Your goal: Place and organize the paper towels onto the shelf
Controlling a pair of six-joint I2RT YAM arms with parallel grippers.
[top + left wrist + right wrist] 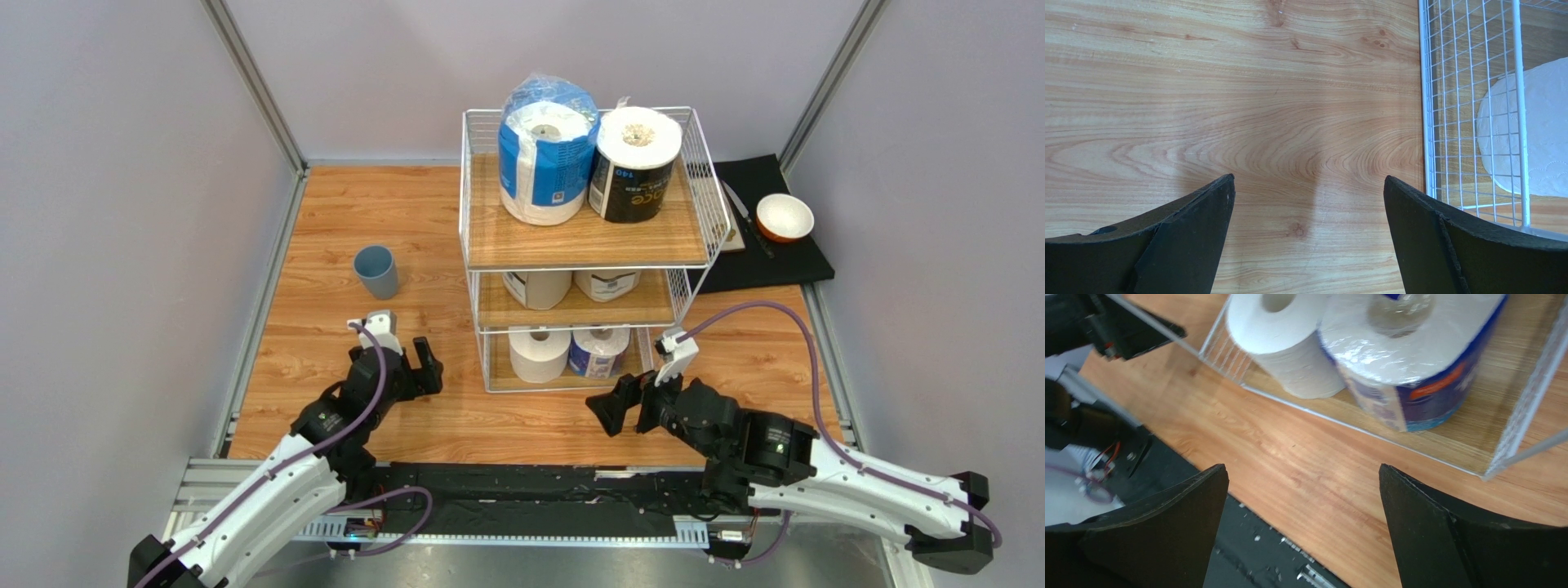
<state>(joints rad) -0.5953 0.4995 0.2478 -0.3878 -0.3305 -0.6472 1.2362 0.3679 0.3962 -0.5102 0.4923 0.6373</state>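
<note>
Though apparently finished, with 6 paper towels [548, 147] stowed 2 per tier on shelf [589, 241] and left gripper [1309, 184], right gripper [1303, 471] both spread, empty: inspect rows next, nudging any crooked roll.

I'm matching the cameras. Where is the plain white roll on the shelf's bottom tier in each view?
Top external: plain white roll, bottom tier, left of the blue-labelled roll.
Left wrist: roll at right edge, behind mesh.
Right wrist: roll at top centre.
Shared landmark: the shelf, its white wire.

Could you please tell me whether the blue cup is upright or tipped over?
Upright: the blue cup stands on its base, open mouth facing up.
</note>
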